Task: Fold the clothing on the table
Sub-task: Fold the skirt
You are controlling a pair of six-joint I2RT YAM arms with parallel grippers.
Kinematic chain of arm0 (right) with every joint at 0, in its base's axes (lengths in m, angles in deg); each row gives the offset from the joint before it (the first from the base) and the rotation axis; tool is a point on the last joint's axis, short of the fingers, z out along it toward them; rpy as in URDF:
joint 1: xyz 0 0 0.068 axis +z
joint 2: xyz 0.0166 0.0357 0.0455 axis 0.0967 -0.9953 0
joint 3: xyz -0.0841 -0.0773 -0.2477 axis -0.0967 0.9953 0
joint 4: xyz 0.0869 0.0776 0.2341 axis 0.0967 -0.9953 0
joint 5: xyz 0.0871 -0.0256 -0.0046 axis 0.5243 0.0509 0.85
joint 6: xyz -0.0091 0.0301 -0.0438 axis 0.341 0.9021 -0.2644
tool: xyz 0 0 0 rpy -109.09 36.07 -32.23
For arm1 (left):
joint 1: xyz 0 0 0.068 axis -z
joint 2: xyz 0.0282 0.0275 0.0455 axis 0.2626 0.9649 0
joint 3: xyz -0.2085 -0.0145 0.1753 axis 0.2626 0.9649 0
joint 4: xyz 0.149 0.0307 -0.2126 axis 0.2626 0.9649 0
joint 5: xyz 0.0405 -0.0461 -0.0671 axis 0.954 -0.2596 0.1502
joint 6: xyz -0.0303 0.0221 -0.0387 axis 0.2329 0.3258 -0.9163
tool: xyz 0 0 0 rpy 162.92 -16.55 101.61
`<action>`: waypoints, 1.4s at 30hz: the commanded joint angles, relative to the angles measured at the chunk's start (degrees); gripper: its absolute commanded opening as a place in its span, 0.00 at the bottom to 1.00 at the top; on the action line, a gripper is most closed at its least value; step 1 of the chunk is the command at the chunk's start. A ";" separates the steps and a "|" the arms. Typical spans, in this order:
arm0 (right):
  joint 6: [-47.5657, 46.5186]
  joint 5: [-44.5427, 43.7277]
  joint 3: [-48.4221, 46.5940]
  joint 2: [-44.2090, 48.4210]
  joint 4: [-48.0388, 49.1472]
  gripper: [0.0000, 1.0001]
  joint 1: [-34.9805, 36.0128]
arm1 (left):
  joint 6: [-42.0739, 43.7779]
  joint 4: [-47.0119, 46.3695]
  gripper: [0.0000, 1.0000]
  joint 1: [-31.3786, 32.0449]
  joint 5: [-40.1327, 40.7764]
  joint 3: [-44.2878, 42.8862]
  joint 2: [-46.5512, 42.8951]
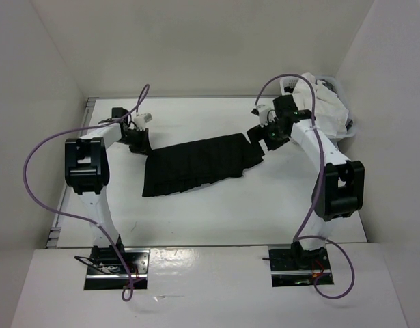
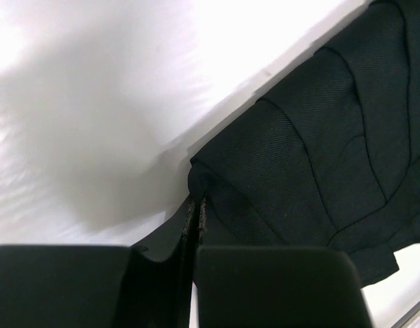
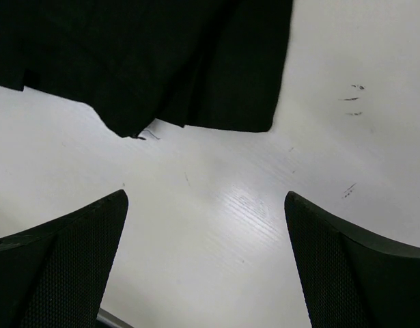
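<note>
The clothing, a black pleated skirt [image 1: 203,167], lies spread across the middle of the white table [image 1: 230,215]. My left gripper [image 1: 141,145] sits at the skirt's far left corner. In the left wrist view that gripper [image 2: 196,205] is shut on a pinch of the skirt's [image 2: 319,157] corner fabric. My right gripper [image 1: 259,134] hovers at the skirt's far right corner. In the right wrist view it [image 3: 206,198] stands wide open over bare table, and the skirt's edge [image 3: 162,61] lies just beyond its fingertips, not between them.
A white cloth garment [image 1: 322,102] is heaped in a small white basket [image 1: 351,128] at the back right corner. White walls enclose the table on three sides. A thin metal rail [image 1: 87,109] runs along the left edge.
</note>
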 commanded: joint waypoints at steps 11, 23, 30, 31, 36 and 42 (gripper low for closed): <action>0.56 16.58 -13.93 -20.87 0.71 1.00 -5.08 | -6.90 1.70 0.00 -0.54 6.37 4.56 -6.01; 0.03 15.37 -16.93 -28.18 2.45 1.00 -5.08 | -6.37 1.70 0.00 -0.54 5.75 6.42 -7.15; -1.20 17.21 -15.17 -29.33 1.93 0.98 -4.46 | -6.37 1.70 0.00 -0.54 4.62 6.42 -6.62; -1.20 16.69 -14.47 -29.33 1.93 0.98 -3.77 | -6.37 1.70 0.00 -0.54 4.61 6.42 -6.62; -1.73 19.32 -12.62 -29.95 1.41 0.98 -3.23 | -5.84 1.70 0.00 -0.54 4.61 6.94 -6.62; -2.87 23.98 -13.76 -31.79 -1.05 0.98 -1.13 | -5.84 1.70 0.00 -0.54 3.56 6.94 -6.10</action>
